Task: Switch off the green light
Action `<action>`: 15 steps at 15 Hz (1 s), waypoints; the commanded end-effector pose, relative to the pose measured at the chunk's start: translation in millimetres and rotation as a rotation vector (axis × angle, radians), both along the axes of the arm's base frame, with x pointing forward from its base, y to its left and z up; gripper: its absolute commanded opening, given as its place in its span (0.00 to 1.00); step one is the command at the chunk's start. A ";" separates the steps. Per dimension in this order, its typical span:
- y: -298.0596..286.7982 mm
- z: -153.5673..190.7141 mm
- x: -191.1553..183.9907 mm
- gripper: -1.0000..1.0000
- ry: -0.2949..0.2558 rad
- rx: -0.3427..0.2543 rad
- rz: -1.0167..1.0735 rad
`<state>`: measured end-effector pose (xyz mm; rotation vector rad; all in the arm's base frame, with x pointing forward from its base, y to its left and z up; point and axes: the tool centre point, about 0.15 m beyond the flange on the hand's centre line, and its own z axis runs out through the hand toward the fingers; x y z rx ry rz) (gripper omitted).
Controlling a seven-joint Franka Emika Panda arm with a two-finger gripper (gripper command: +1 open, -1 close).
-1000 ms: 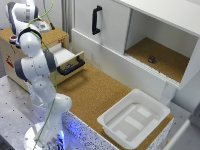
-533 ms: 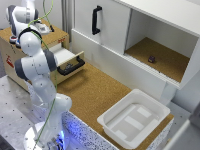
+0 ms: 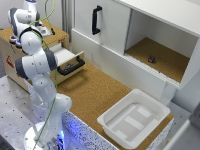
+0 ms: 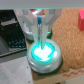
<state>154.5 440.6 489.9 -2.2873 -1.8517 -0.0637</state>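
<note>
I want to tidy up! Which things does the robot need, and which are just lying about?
Needed: green light, gripper.
Just lying about: white tub, open drawer, black cabinet handle, small dark object.

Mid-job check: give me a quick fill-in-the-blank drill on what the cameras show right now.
1. In the wrist view, the round light under the gripper glows ____.
2. In the exterior view, the drawer beside the arm stands ____.
3. The bin on the cork counter is coloured ____.
4. The handle on the cabinet door is coloured ____.

Missing words: green; open; white; black.
</note>
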 end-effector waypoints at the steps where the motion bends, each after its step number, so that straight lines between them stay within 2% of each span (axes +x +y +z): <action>1: -64.8 74.8 -32.0 1.00 -0.072 0.052 -0.098; 4: -97.2 54.5 -25.8 1.00 -0.012 0.066 -0.175; 9: -174.7 25.7 5.1 1.00 -0.008 -0.018 -0.416; 11: -212.9 14.1 38.0 1.00 0.016 -0.006 -0.521; 13: -261.5 11.5 78.2 1.00 0.010 0.021 -0.657; 15: -308.4 17.4 111.9 1.00 0.009 0.022 -0.783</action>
